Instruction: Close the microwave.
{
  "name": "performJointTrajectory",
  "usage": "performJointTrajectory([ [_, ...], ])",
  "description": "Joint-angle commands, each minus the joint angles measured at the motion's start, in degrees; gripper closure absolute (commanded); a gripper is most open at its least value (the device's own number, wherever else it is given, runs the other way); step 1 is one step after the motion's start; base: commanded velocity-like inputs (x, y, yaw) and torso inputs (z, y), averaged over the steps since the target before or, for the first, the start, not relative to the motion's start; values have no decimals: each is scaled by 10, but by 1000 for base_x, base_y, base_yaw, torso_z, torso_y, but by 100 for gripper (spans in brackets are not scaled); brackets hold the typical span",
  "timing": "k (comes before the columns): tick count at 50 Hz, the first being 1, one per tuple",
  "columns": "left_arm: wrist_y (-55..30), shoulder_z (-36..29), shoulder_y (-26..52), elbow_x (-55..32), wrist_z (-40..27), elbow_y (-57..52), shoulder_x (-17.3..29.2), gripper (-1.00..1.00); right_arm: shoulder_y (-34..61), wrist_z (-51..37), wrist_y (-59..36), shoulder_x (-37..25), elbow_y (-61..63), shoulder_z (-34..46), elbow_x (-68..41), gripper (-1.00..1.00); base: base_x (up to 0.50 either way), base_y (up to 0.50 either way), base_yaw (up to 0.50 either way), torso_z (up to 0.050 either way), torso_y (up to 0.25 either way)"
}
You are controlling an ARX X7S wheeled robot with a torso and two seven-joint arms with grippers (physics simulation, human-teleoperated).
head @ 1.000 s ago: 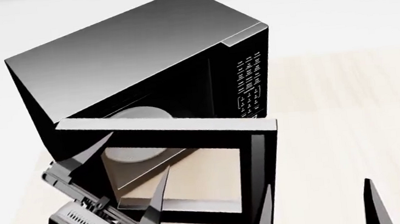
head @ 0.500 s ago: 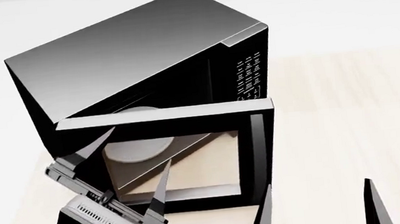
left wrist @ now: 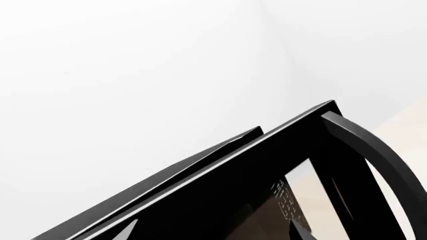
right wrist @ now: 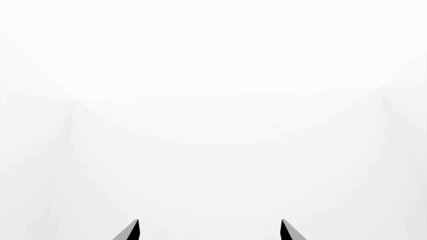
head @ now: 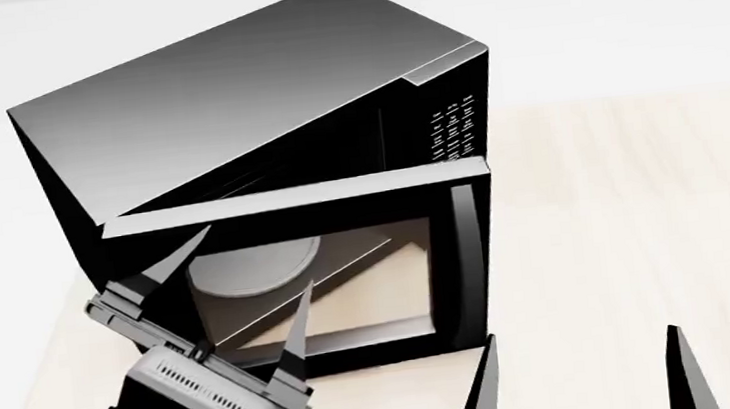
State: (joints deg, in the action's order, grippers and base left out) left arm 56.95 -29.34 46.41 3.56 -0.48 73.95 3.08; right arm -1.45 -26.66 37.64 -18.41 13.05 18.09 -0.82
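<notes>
While the microwave (head: 262, 104) sits on the pale table (head: 637, 239) with its door (head: 305, 281) partly ajar, the left gripper (head: 232, 283) rests against the glass — fingers spread, holding nothing; the right gripper (head: 582, 374) gapes empty.

My feeds are bright and evenly lit, with no blur or edge distortion. The right wrist view is nearly washed out white. On the head view, the microwave (head: 264, 124) top shows a soft grey sheen brightening toward 2 o'clock. Shadows on the table (head: 633, 199) are barely visible.
</notes>
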Motion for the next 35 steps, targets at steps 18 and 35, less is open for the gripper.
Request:
performJointTrajectory([
  [18,-26,64,13,-25,-90,10,6,-100,0,2,0,0,2,-1,4,-100,0,0,0,0,0],
  [35,-61,54,26,-32,-173,10,13,-100,1,-1,2,-2,-2,2,3,-100,0,0,0,0,0],
])
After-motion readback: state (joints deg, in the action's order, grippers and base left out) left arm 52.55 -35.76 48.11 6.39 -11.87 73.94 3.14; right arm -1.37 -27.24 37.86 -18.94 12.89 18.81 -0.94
